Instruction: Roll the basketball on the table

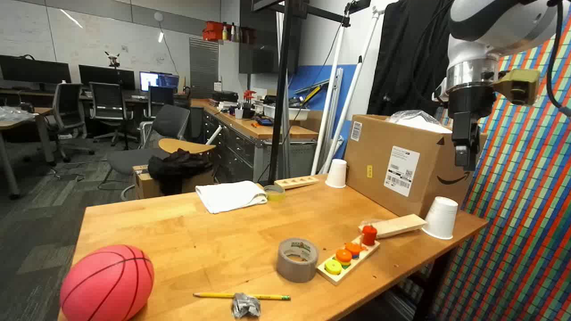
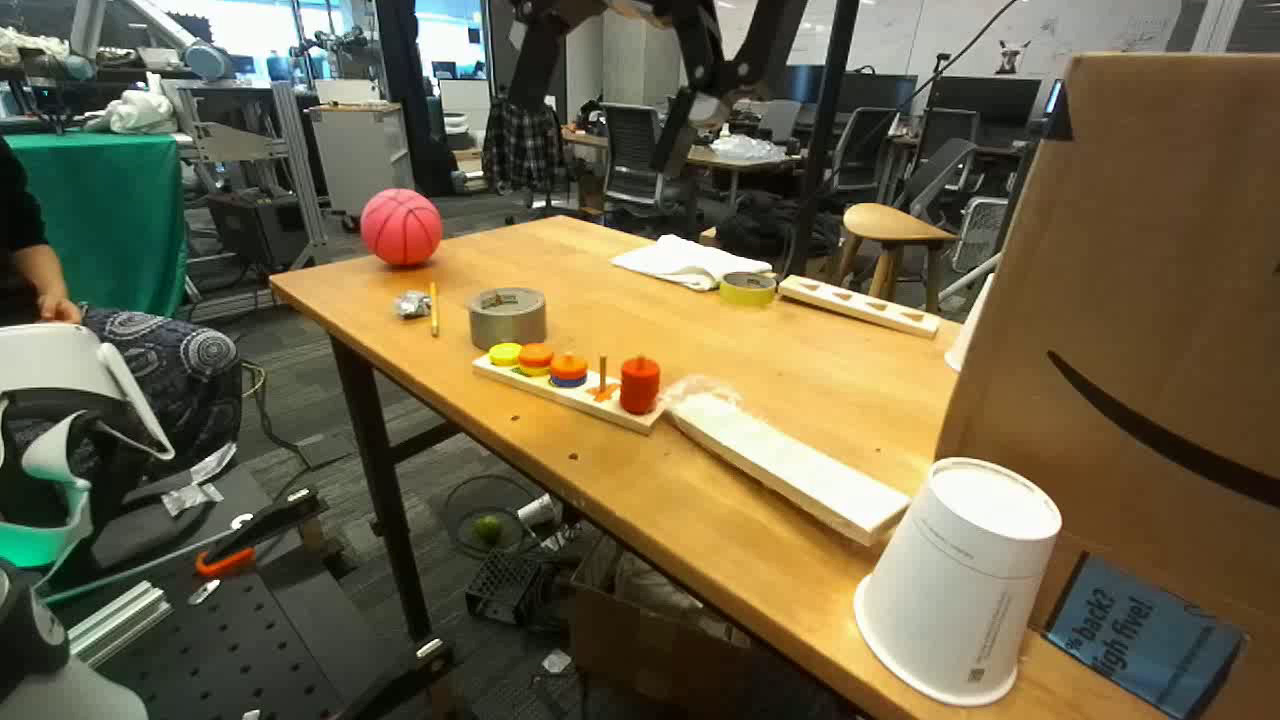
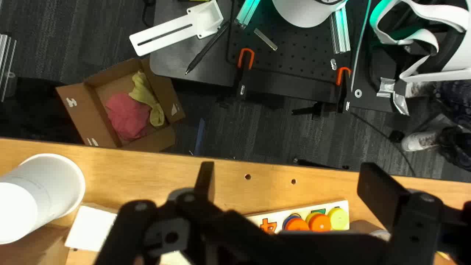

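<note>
The pink basketball with black lines [image 1: 107, 283] rests on the wooden table [image 1: 200, 240], near a corner at the end away from the cardboard box. It also shows in an exterior view [image 2: 401, 227] at the table's far end. It is out of the wrist view. My gripper [image 1: 465, 162] hangs high above the box end of the table, far from the ball. In the wrist view the gripper [image 3: 287, 170] has its two fingers wide apart with nothing between them. The table's edge and the counting toy lie below it.
A tape roll [image 1: 297, 260], pencil [image 1: 243, 296] and foil ball [image 1: 246, 305] lie near the ball. Further along are the counting toy [image 1: 350, 261], a wooden board [image 1: 397, 225], white cups [image 1: 440, 217], a cardboard box [image 1: 401, 165], a towel [image 1: 232, 196] and yellow tape [image 1: 274, 193].
</note>
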